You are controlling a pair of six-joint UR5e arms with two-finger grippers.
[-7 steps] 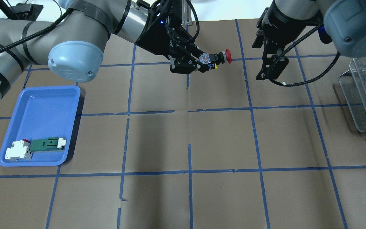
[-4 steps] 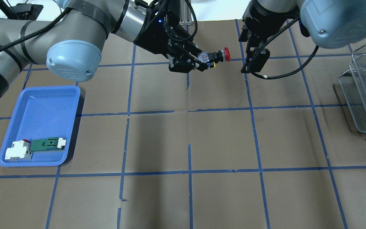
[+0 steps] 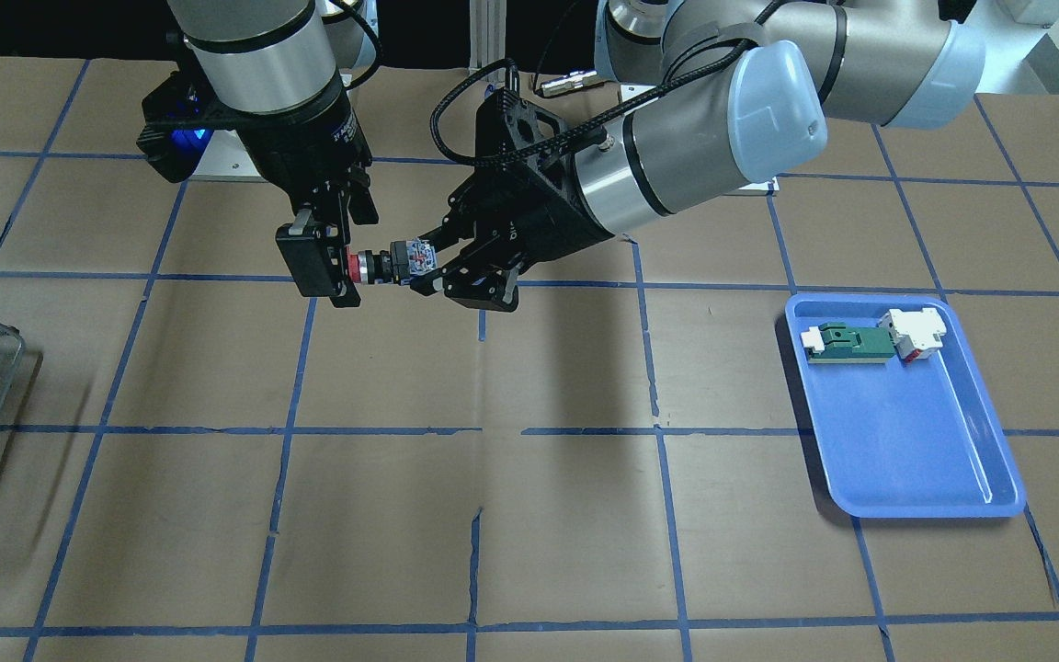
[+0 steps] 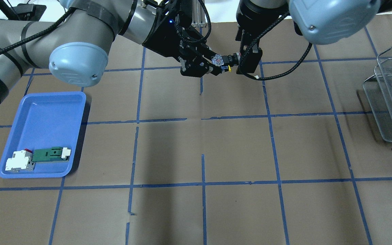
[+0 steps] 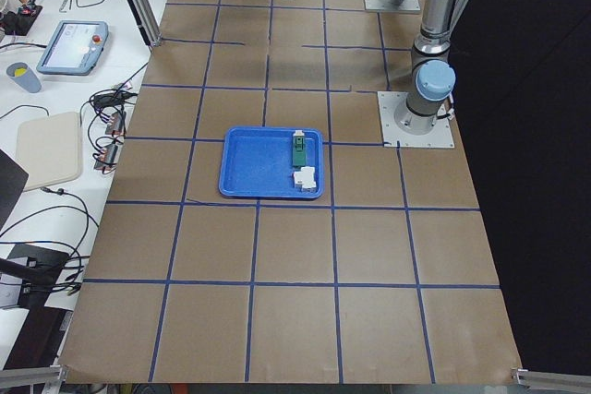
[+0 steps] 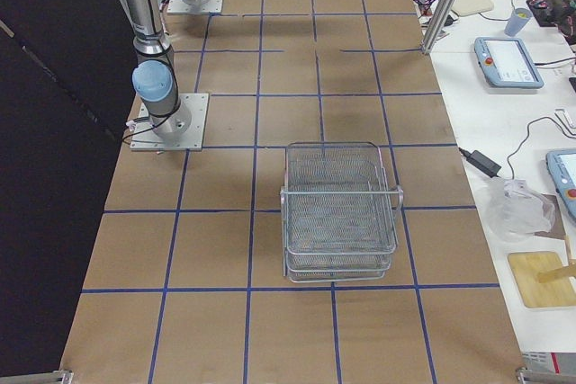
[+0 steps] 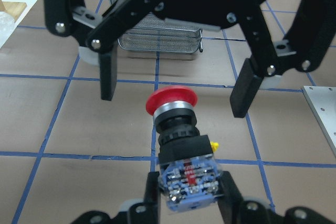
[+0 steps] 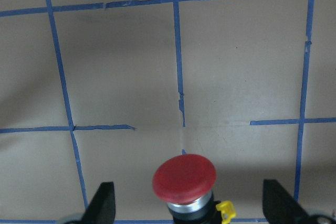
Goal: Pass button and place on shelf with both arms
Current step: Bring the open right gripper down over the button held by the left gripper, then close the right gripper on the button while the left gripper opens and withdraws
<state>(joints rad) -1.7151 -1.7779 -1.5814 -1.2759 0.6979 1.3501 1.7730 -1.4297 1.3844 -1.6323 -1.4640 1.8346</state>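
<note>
Both meet upper-centre: left gripper (image 7: 188, 203) clamps the button (image 7: 176, 124) by its base; right gripper (image 7: 176, 92) gapes around its cap. Close centred, squarely.

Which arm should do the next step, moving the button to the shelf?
Right. The right pincer is open around the button, and the shelf is on that side; the left pincer grips its back end.

From overhead, the button (image 4: 228, 60) hung near the table's (image 4: 237, 149) 12 o'clock edge, the left gripper (image 4: 218, 63) at its 9 o'clock and the right gripper (image 4: 246, 62) at its 3 o'clock. The tray (image 4: 46, 112) lay at 8 o'clock, with a flat part (image 4: 48, 154) and a block (image 4: 19, 160) side by side in its near end. The shelf (image 4: 391, 98) stood at 3 o'clock.
</note>
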